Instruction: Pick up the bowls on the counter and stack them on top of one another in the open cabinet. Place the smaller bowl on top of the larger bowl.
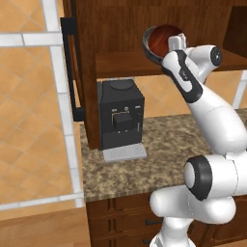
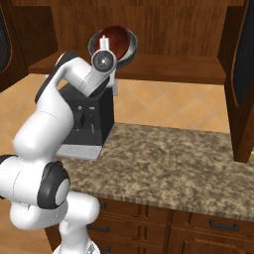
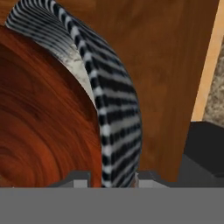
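Hand view puts us right on the rim: the grey ribbed wall of the larger bowl (image 3: 114, 109) curves down the middle of the frame and drops straight between the two dark finger tips at the bottom edge, one tip on each side of it. The gripper (image 3: 111, 178) is nearly closed, pinching that wall, with the glossy inside of the smaller bowl (image 3: 39, 122) spreading across the left of the frame, nested in the grey one.

Over to the left base view and both bowls sit together at upper centre, the reddish-brown bowl (image 1: 161, 38) inside the dark rim of the grey bowl (image 1: 146, 47), tilted so their open mouths face back toward the camera. They hang at the front edge of the plank shelf of the open cabinet (image 1: 120, 60), with the hand (image 1: 174, 43) just right of them. A rim grip explains that tilt: held by one edge, the pair swings off level.

Right base view agrees, the stack (image 2: 115, 40) at upper centre just behind the wrist, above the shelf board. Down below, the counter (image 2: 168, 158) carries the black coffee machine (image 1: 120, 116) and no bowl. My read: stacking is done, and levelling and setting the pair down on the shelf remains
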Tool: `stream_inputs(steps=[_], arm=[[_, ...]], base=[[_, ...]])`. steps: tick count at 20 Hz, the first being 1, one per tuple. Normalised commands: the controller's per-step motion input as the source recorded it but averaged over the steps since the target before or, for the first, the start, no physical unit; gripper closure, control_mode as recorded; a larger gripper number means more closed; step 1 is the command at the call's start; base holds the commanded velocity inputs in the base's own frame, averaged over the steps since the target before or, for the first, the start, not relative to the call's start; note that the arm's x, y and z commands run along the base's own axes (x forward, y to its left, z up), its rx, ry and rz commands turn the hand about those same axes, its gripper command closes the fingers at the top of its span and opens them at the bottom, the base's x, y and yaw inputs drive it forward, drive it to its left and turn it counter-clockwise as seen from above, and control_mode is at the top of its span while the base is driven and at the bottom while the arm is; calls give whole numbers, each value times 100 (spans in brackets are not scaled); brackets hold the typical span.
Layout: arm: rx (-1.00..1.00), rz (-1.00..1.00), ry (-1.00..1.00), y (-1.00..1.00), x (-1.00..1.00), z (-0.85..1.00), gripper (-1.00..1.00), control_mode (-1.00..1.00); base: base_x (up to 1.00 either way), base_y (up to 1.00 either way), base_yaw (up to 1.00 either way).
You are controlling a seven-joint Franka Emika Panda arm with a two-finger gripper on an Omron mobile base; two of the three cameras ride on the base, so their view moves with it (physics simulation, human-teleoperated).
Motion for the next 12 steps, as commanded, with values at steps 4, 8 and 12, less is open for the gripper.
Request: stream_inputs(steps=[4, 8, 12], arm=[[0, 0, 0, 0, 49, -9, 100, -100], [0, 0, 0, 0, 45, -30, 100, -100], [0, 0, 0, 11, 45, -32, -100, -100]], base=[[0, 0, 0], [0, 0, 0], [0, 0, 0]])
